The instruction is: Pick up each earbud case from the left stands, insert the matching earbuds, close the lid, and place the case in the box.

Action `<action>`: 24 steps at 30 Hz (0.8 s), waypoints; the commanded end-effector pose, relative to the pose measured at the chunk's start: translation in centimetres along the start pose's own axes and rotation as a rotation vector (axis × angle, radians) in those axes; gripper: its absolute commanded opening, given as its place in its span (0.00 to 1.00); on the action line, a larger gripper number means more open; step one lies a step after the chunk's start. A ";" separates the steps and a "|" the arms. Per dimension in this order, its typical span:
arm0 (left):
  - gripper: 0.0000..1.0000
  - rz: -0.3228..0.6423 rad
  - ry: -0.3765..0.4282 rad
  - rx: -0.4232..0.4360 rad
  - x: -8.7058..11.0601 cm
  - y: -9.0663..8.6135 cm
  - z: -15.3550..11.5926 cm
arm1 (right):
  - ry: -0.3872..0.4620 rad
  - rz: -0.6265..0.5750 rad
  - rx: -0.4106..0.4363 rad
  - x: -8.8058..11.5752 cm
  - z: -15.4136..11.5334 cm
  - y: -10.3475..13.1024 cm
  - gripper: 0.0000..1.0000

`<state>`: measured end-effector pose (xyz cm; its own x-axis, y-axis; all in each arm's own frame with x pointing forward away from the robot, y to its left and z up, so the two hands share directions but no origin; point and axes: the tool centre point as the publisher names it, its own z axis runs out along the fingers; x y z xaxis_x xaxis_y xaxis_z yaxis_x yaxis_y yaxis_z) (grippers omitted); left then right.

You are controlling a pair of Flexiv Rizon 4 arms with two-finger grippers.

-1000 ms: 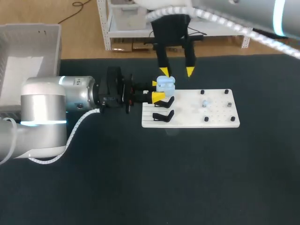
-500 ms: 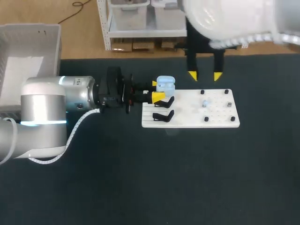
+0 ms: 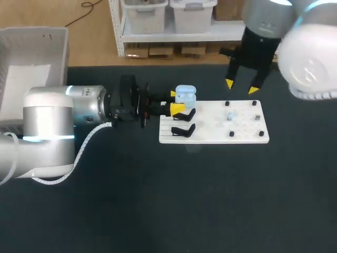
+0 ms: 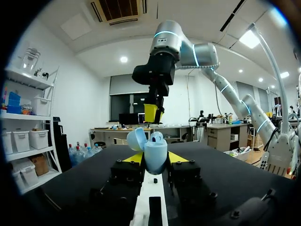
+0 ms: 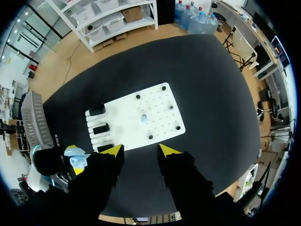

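On white board (image 3: 210, 130): stands (image 3: 182, 130), pegs (image 3: 227, 104), earbud (image 3: 230, 116) | left claw (image 3: 176, 101) clamps case (image 3: 185, 95)

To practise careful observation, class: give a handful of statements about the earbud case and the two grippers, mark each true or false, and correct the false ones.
1. The earbud case has its lid open. True.
2. The right gripper holds an earbud. False: its fingers are open and empty, above the table beyond the white board's far edge.
3. The left gripper has the case between its fingers, touched from two sides. True.
4. The case lies in the grey box. False: it is at the board's left end, in the left gripper.
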<state>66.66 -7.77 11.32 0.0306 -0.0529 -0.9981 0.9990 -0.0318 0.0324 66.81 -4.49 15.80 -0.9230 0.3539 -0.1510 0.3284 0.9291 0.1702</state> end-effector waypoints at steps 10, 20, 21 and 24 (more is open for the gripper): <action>0.00 -0.006 -0.092 -0.015 1.5 -1.1 -3.0 | -0.028 0.020 -0.077 -0.6 3.7 0.5 0.44; 0.00 -0.021 -0.117 -0.017 2.0 -1.3 -3.4 | -0.002 0.051 0.071 -1.1 6.8 -0.1 0.45; 0.00 -0.021 -0.118 -0.015 2.0 -1.3 -3.4 | -0.002 0.055 0.087 -1.1 7.2 -0.3 0.45; 0.00 -0.021 -0.118 -0.015 2.0 -1.3 -3.4 | 0.010 0.076 0.118 -1.4 8.3 -0.9 0.45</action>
<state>65.46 -4.54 9.91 0.0082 -0.0214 -0.9997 0.9998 -0.0178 0.0085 68.54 -5.25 8.54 -0.8965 0.4196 -0.1420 0.4069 0.9068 0.1103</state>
